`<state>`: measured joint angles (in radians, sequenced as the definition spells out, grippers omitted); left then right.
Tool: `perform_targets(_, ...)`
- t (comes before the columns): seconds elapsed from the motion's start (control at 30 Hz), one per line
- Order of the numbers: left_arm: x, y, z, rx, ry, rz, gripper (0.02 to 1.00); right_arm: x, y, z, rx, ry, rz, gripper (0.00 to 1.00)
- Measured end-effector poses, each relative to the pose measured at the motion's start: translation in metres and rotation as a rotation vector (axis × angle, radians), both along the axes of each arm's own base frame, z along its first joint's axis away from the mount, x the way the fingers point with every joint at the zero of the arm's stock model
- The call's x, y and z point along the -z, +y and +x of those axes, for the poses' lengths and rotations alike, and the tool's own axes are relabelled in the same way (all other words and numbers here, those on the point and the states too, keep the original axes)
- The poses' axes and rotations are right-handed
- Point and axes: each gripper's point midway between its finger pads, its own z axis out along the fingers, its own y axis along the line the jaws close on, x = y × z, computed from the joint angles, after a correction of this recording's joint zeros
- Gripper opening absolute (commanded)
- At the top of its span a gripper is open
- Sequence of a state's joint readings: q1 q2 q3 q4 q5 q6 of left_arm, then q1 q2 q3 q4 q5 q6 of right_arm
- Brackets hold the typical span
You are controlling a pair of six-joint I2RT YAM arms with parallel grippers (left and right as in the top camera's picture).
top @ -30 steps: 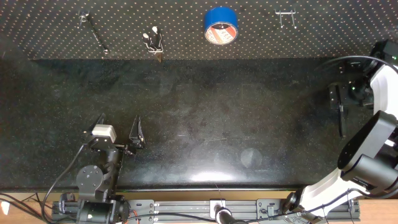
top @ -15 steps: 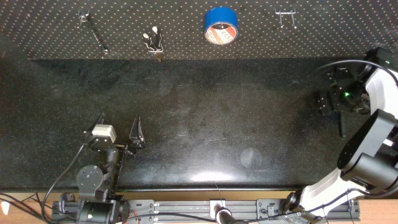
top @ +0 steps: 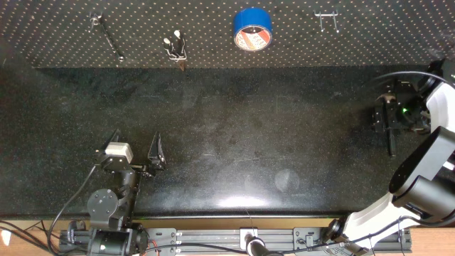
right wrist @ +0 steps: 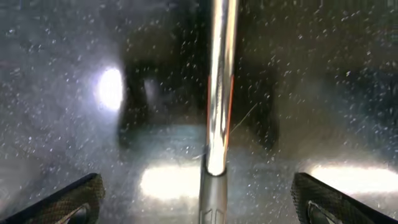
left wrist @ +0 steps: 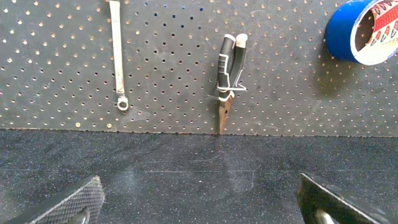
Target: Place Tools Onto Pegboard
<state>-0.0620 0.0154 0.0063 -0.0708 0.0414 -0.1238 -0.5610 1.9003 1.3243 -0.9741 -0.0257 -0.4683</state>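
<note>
A screwdriver with a shiny metal shaft (right wrist: 218, 87) and a dark handle lies on the black table at the far right (top: 390, 144). My right gripper (top: 387, 118) hovers low over it, open, with its fingers (right wrist: 67, 200) wide on either side of the shaft (right wrist: 199, 208). My left gripper (top: 136, 151) rests near the front left, open and holding nothing (left wrist: 199, 208). On the pegboard (top: 57, 28) hang a wrench (top: 108, 37) (left wrist: 116, 53), black-and-white pliers (top: 175, 48) (left wrist: 229, 73) and a blue tape roll (top: 252, 30) (left wrist: 362, 28).
A bare double metal hook (top: 326, 20) sticks out of the pegboard right of the tape. The right arm's white body (top: 426, 178) rises along the right edge. Cables and arm bases line the front edge.
My right gripper has edged slightly sideways and down over the screwdriver, fingers now straddling it. The left arm and the hung tools have not moved.
</note>
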Motion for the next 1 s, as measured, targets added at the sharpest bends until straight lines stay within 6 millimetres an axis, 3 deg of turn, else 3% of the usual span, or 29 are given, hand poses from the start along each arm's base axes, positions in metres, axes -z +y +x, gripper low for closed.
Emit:
perform_targets(0.17,0.0,0.0,0.0,0.0,0.0,0.0,0.996,0.011,0.005,-0.008,0.001,0.018,0.011,0.987)
perform_targets(0.6,0.0,0.0,0.0,0.0,0.0,0.0,0.993,0.017,-0.002,-0.014,-0.001,0.059,-0.025,0.972)
perform_targets(0.63,0.0,0.0,0.0,0.0,0.0,0.0,0.996,0.017,-0.001,-0.014,-0.004,0.058,-0.023,0.934)
perform_targets(0.73,0.0,0.0,0.0,0.0,0.0,0.0,0.996,0.017,0.0,-0.012,-0.01,0.048,-0.015,0.645)
perform_targets(0.77,0.0,0.0,0.0,0.0,0.0,0.0,0.998,0.017,0.0,-0.012,-0.013,0.046,-0.015,0.312)
perform_targets(0.83,0.0,0.0,0.0,0.0,0.0,0.0,0.993,0.017,0.0,-0.011,-0.016,0.043,-0.014,0.277)
perform_targets(0.9,0.0,0.0,0.0,0.0,0.0,0.0,0.996,0.017,-0.001,-0.011,-0.015,0.043,-0.019,0.139)
perform_targets(1.0,0.0,0.0,0.0,0.0,0.0,0.0,0.993,0.017,-0.003,-0.011,-0.014,0.044,-0.026,0.08)
